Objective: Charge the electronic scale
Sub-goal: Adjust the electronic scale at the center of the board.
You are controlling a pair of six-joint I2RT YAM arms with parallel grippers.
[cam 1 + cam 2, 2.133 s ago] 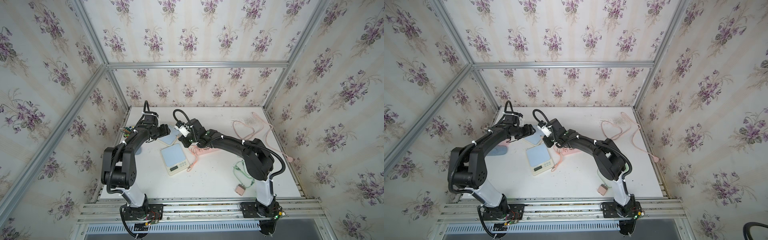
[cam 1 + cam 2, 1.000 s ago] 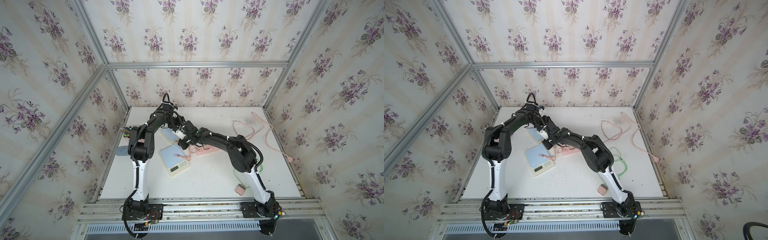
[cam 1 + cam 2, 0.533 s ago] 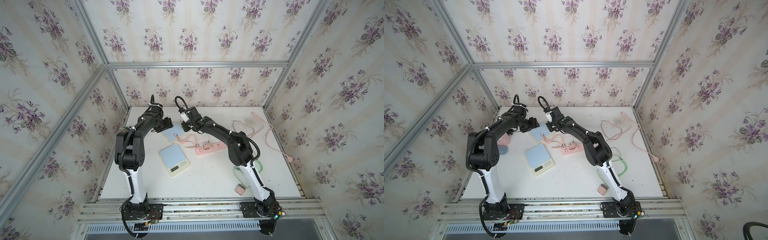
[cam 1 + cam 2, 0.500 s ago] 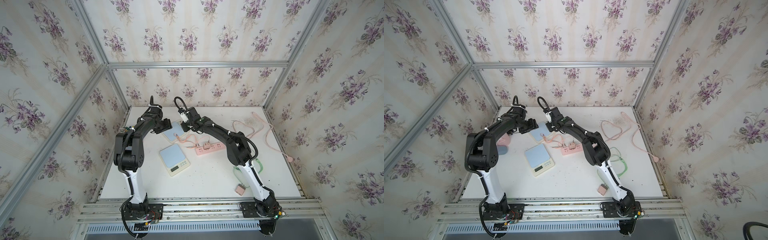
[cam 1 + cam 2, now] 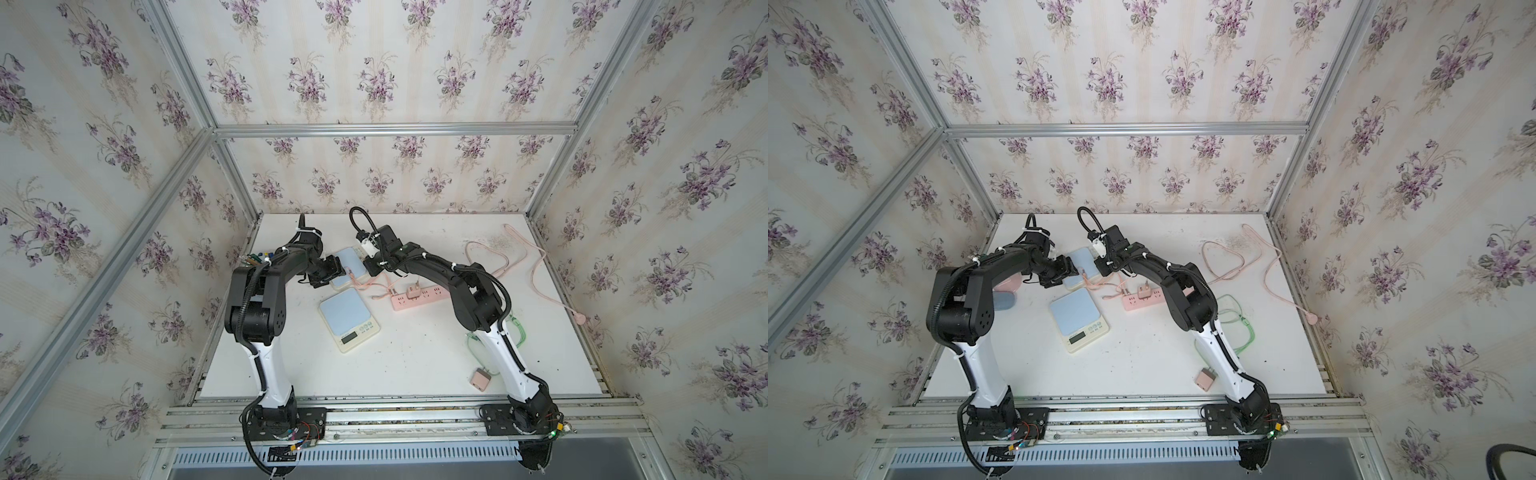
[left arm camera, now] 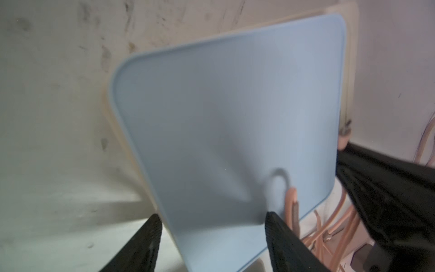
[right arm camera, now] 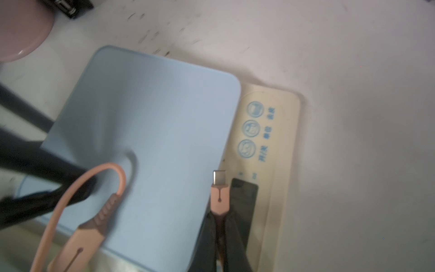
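The electronic scale point(image 5: 351, 266) point(image 5: 1080, 266), cream with a blue plate point(image 6: 235, 117), lies at the back of the table. My left gripper point(image 5: 330, 270) point(image 6: 213, 215) straddles one corner of it, with both fingers against it. My right gripper point(image 5: 372, 266) point(image 7: 220, 216) is shut on a pink USB-C plug point(image 7: 219, 195). The plug's metal tip hangs over the scale's button panel beside the dark display point(image 7: 243, 205). A second pink plug with a looped cable point(image 7: 103, 212) rests on the blue plate.
A second, similar scale point(image 5: 349, 318) sits nearer the front. A pink power strip point(image 5: 419, 297) with an adapter in it lies to its right. Pink cable point(image 5: 536, 266), green cable point(image 5: 515, 332) and a small pink charger point(image 5: 480, 380) occupy the right side. Pink and blue items point(image 5: 1009, 286) lie at the left.
Over the last second both arms have come down at the back scale, the left gripper at its corner and the right above it with the plug. The back scale has turned a little; the front scale and the strip have not moved.
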